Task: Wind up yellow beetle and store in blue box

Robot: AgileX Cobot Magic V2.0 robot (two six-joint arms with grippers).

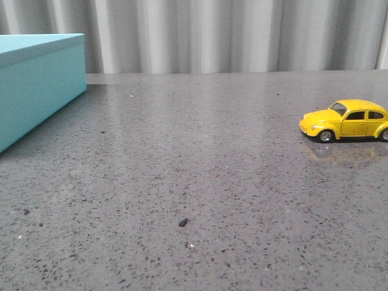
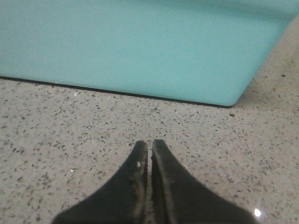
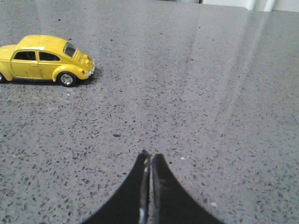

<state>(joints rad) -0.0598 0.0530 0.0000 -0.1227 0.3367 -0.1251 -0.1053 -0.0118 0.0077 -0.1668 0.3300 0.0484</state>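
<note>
Item 1, left gripper (image 2: 150, 145): we are holding it low over the table (image 1: 200, 182) with its fingers (image 2: 136, 163) pressed together and nothing between them. It is pointing at the box, near it but not touching.

Item 2, right gripper (image 3: 150, 157): we are holding it likewise, tips pressed together and empty, over bare table. The beetle is lying off to one side of its line, near but apart.

Item 3, debris (image 1: 183, 222): a small dark crumb is sitting on the near table, clear of both task things.

Item 4, beetle (image 1: 345, 120): it is standing on its wheels at the right edge of the front view, nose toward the left, untouched. It is well apart from the box.

Item 5, box (image 1: 39, 82): it is standing at the far left with no lid, open at the top.

Handling note, as we are judging it: the step in hand is reaching for the beetle with the right gripper. We are advising spreading the fingers before descending, approaching across the car's body rather than along it, and closing on the glossy sides above the wheels so the tyres are staying on the table for the pull-back. The paint is looking slippery, so we are favouring a low, centred pinch. No lid is needing lifting by the left gripper before storing.
</note>
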